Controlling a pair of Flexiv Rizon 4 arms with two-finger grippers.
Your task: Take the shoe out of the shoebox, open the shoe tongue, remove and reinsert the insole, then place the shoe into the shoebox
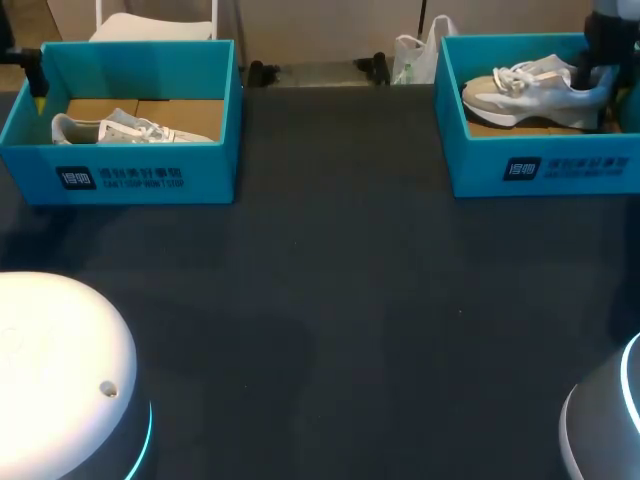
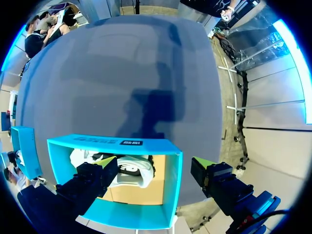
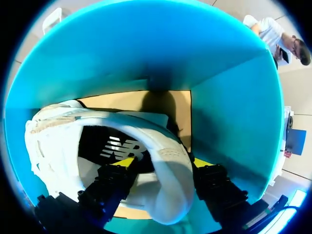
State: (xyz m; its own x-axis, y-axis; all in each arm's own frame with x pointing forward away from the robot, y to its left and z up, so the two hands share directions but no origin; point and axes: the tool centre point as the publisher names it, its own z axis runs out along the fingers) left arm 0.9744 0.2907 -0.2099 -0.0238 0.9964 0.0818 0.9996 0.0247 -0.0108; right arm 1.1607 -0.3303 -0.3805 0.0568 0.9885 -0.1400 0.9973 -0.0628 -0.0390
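Observation:
Two teal shoeboxes stand at the table's far corners. In the right shoebox [image 1: 545, 165] lies a pale grey shoe [image 1: 535, 88] with white laces, toe towards the middle. My right gripper [image 1: 600, 70] is at its heel. In the right wrist view one fingertip [image 3: 127, 162] sits inside the shoe [image 3: 161, 185] and the other is outside the heel, and my right gripper [image 3: 163, 163] is opening around the heel rim. My left gripper [image 2: 153, 163] hangs open above the end of the left shoebox [image 2: 112, 142], one finger over its shoe [image 2: 129, 170], the other outside the wall.
The left shoebox [image 1: 130, 175] holds a second pale shoe [image 1: 130, 128] on its cardboard floor. Dark tabletop [image 1: 330, 300] spreads between the boxes and towards me. My arms' white bases [image 1: 60, 370] fill the near corners.

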